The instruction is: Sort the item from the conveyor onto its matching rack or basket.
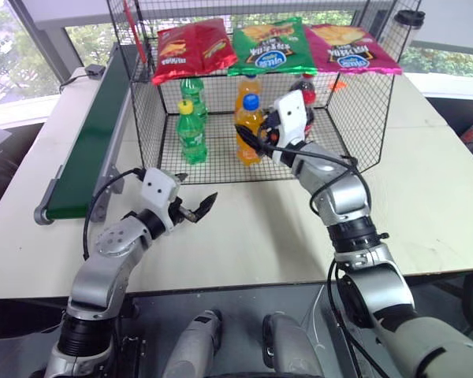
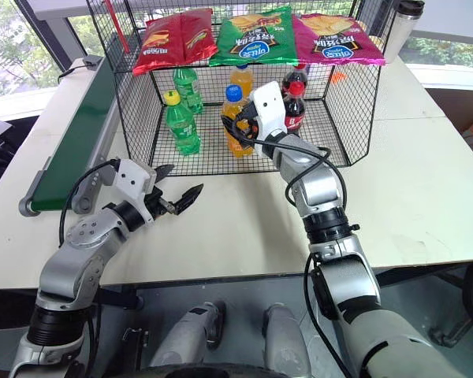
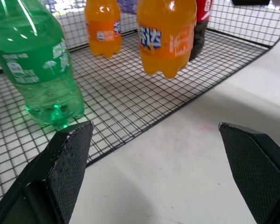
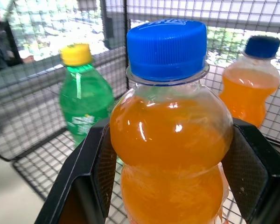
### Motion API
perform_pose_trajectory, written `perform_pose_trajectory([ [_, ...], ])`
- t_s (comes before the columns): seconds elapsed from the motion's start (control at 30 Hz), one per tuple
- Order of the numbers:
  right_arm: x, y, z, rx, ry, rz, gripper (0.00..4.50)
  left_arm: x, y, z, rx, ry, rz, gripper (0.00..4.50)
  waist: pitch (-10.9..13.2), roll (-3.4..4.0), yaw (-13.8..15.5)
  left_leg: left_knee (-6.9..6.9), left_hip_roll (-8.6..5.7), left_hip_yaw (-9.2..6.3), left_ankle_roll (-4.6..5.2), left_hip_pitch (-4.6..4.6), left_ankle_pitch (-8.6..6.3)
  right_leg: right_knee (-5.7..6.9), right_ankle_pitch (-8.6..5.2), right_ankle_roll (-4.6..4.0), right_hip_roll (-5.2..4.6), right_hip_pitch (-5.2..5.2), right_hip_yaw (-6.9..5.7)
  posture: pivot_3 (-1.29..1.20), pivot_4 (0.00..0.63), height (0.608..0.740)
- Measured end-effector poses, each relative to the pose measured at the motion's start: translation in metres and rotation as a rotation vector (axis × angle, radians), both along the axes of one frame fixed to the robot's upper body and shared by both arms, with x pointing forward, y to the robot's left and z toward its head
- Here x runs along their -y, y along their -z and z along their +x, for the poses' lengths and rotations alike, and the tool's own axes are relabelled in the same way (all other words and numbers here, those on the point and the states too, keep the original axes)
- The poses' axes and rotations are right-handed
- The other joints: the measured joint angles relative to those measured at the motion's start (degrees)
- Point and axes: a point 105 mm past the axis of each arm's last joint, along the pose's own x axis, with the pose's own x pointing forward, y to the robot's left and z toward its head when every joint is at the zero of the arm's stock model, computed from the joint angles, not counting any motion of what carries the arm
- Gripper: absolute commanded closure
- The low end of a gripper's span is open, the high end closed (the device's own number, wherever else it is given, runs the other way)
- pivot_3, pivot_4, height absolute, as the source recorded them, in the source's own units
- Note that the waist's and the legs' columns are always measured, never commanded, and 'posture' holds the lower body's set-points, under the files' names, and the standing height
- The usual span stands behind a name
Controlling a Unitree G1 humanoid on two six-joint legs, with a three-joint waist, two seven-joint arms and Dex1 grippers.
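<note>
The item (image 1: 250, 130), a small orange soda bottle with a blue cap, is upright in my right gripper (image 1: 249, 135), which is shut on its body just inside the open front of the black wire basket (image 1: 151, 118). The right wrist view shows both fingers (image 4: 95, 172) pressed on the bottle (image 4: 170, 154). In the left wrist view the bottle (image 3: 167, 37) hangs slightly above the grid floor. My left gripper (image 1: 193, 192) is open and empty over the table, in front of the basket and to the right of the green conveyor (image 1: 87, 142).
Inside the basket stand two green bottles (image 1: 191, 134), another orange bottle (image 1: 248, 87) and two cola bottles (image 1: 305, 90). Three chip bags (image 1: 270, 46) lie on the basket's top. A dark flask (image 1: 406, 24) stands at the back right.
</note>
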Motion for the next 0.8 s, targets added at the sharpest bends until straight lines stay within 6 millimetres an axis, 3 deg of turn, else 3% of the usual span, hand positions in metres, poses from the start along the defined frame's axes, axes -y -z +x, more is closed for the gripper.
perform_pose_trajectory([
  [0.4,0.005,0.012,0.018,0.002,0.065,-0.003,1.91,0.0,0.0,0.0,-0.004,-0.011,0.003,0.02,0.0,0.0,-0.11,-0.02,0.04,0.09,-0.02,0.0,0.01,0.08,0.01,-0.01,0.1,-0.09,0.18,0.0,0.15,0.739],
  [0.53,0.007,0.016,0.02,-0.006,0.066,0.004,0.13,0.001,0.0,0.0,-0.005,-0.008,0.004,0.0,0.0,0.0,-0.13,-0.03,0.08,0.27,-0.02,0.0,0.01,0.12,0.01,-0.01,0.16,-0.18,0.48,0.0,0.15,0.739],
  [0.8,0.008,0.004,0.02,0.043,0.057,0.01,0.02,0.005,0.003,0.0,-0.009,0.005,0.016,0.0,0.0,0.0,-0.16,-0.02,0.38,0.85,-0.02,0.11,0.01,0.19,0.15,-0.06,0.43,-0.32,0.99,0.0,0.15,0.739],
])
